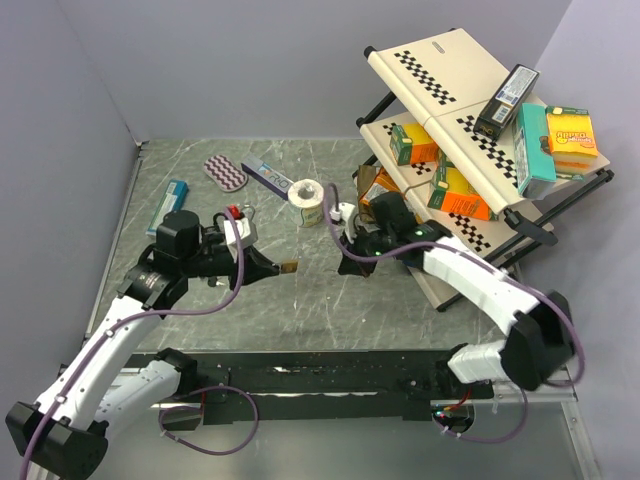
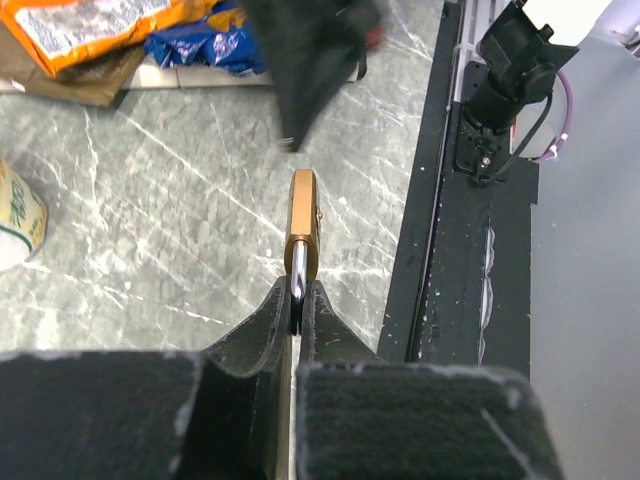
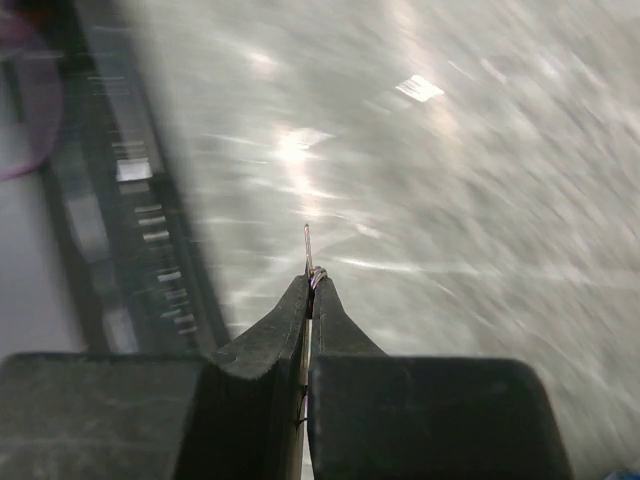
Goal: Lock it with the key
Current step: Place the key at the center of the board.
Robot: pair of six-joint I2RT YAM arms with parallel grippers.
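Brass padlock (image 1: pixel 288 267) is held off the bench (image 1: pixel 300 310), left of centre and well back from the front edge. The left end effector (image 1: pixel 272 266) is clamped on its silver shackle. In the left wrist view the padlock (image 2: pixel 302 225) is edge-on, body sticking straight out past the left end effector (image 2: pixel 297 300), with the shackle pinched between the two black fingers (image 2: pixel 265 325).

Key (image 3: pixel 308 250): only a thin metal sliver shows, edge-on, poking out of the right end effector (image 3: pixel 311 290), whose fingers are pressed together on it. The right wrist view is blurred and no key detail is readable. In the top view the right end effector (image 1: pixel 352 266) sits just right of the padlock and lower, with a small gap between them and no contact. The key is too small to make out there. The left wrist view shows the right end effector (image 2: pixel 300 70) as a dark blur just beyond the padlock's far end.

Behind on the bench:
- white printed roll (image 1: pixel 310 200)
- blue and white tube (image 1: pixel 268 175)
- purple wavy pad (image 1: pixel 225 172)
- blue packet (image 1: pixel 172 205) near the left wall

Right side: a tilted rack (image 1: pixel 440 70) with checkered shelves, carrying orange boxes (image 1: pixel 460 192), a teal box (image 1: pixel 535 150), a black box (image 1: pixel 506 100) and a yellow box (image 1: pixel 571 130). A black rail (image 1: pixel 300 380) runs along the front edge.
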